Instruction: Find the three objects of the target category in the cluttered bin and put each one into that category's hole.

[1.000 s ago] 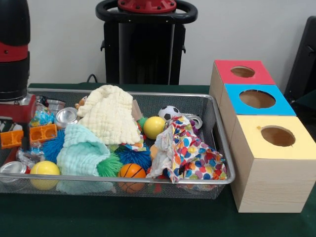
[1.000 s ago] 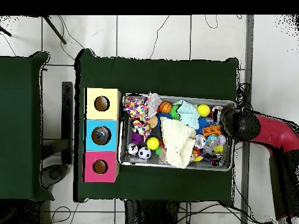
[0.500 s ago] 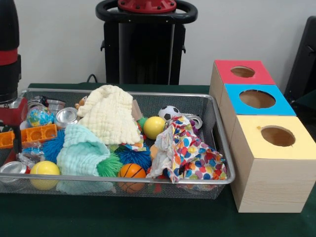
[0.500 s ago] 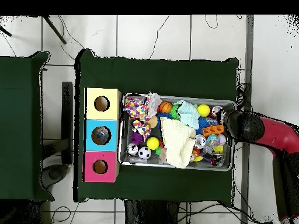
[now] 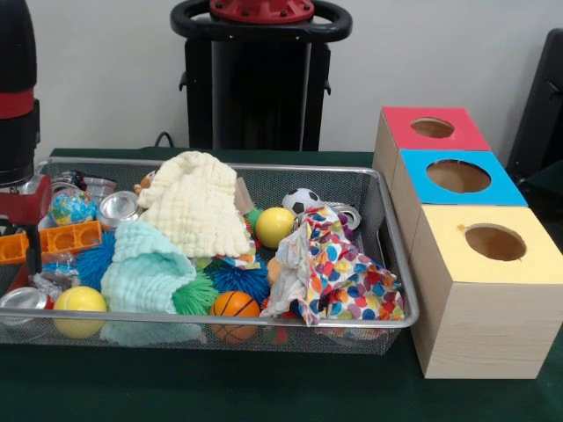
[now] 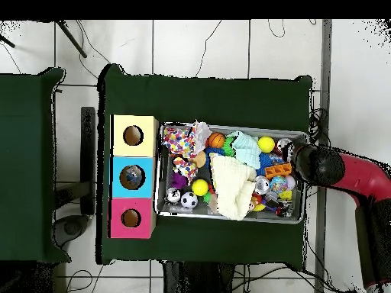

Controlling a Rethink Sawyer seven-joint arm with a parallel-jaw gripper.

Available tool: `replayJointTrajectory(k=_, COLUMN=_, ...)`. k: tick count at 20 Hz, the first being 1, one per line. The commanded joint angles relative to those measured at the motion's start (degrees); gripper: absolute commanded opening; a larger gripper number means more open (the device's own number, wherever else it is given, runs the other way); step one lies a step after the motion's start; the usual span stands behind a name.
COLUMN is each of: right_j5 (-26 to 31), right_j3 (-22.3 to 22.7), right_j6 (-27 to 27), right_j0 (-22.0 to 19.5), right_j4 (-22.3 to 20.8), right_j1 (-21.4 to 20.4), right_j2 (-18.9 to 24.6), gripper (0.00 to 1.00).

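1. Arm [image 5: 18, 97] shifted off the bin's [image 5: 264, 165] end since 1 s ago, almost still over last 0.5 s; globe ball [image 5: 70, 209] now uncovered.
2. Nothing lifted; looks like search phase, one item already in blue box.
3. Arm hangs vertical at bin's end edge, over the orange block [image 5: 62, 239].
4. Gripper [image 5: 31, 233]: can't tell if spread or closed.
5. Target category unknown; other candidates, e.g. yellow ball [image 5: 274, 226], all in bin.

arm [image 5: 18, 97] shifted outward, globe ball [image 5: 70, 209] uncovered (bin's end)

Cloths [image 5: 198, 211] cover the packed bin [image 5: 387, 230]; box holes [image 5: 457, 176] stand open.
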Motion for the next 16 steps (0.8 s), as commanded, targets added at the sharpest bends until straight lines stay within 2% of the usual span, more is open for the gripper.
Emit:
replayJointTrajectory(k=1, right_j5=3.8, right_j3=4.6, right_j6=-4.7, right_j0=0.4, right_j4=0.6, right_j1=0.3, right_j2=1.8, gripper=1.0)
replayJointTrajectory(k=6, right_j5=4.7, right_j3=7.1, right_j6=-2.8, right_j0=1.5, right_j4=1.5, right_j1=-3.1, right_j2=1.3, gripper=1.0)
replayJointTrajectory(k=11, right_j5=6.3, right_j3=7.4, right_j6=-1.2, right_j0=3.1, right_j4=2.7, right_j1=-5.2, right_j2=0.9, gripper=1.0)
replayJointTrajectory(k=16, right_j5=5.0, right_j3=8.6, right_j6=0.7, right_j0=4.0, right_j4=3.0, right_j1=-5.4, right_j2=-0.2, gripper=1.0)
